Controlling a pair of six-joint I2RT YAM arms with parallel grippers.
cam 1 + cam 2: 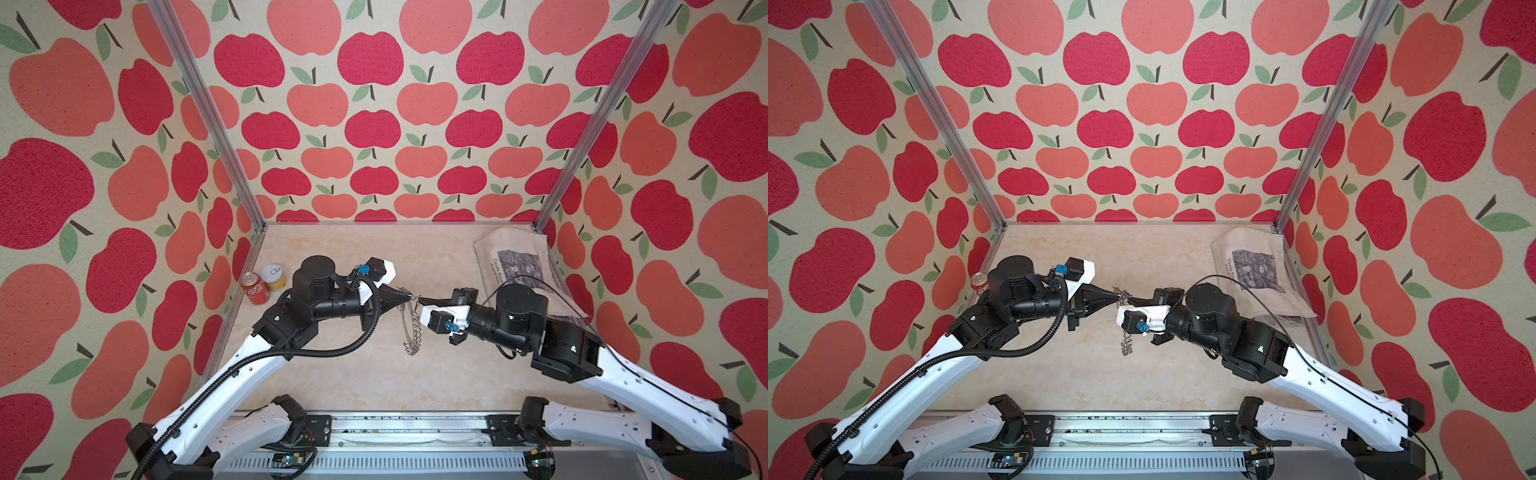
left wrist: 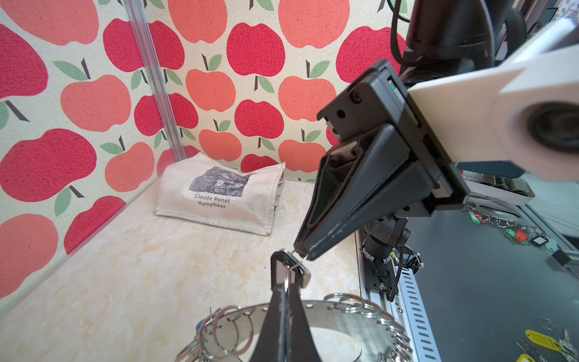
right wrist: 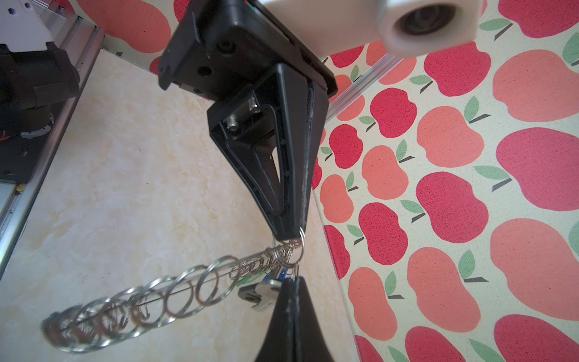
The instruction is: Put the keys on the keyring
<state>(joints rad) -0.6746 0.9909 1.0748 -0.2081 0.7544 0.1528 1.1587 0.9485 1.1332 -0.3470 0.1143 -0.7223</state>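
The keyring [image 1: 410, 332] [image 1: 1126, 345] hangs edge-on above the table, a silver disc [image 2: 341, 316] with a large hole and wire rings round its rim [image 3: 150, 301]. My left gripper [image 1: 408, 296] [image 2: 286, 290] is shut on a wire ring at its upper edge. My right gripper [image 1: 419, 300] [image 3: 293, 280] meets it tip to tip, shut on a thin wire ring there. A silver key with a black head [image 3: 255, 294] [image 2: 279, 261] dangles between the tips. A blue tag [image 3: 282, 276] [image 2: 200, 326] shows among the rings; its key is hidden.
A red can [image 1: 254, 288] and a yellow can [image 1: 275, 277] stand at the left wall. A folded printed cloth bag [image 1: 517, 266] [image 2: 219, 194] lies in the back right corner. A metal rail [image 1: 415, 428] runs along the front edge.
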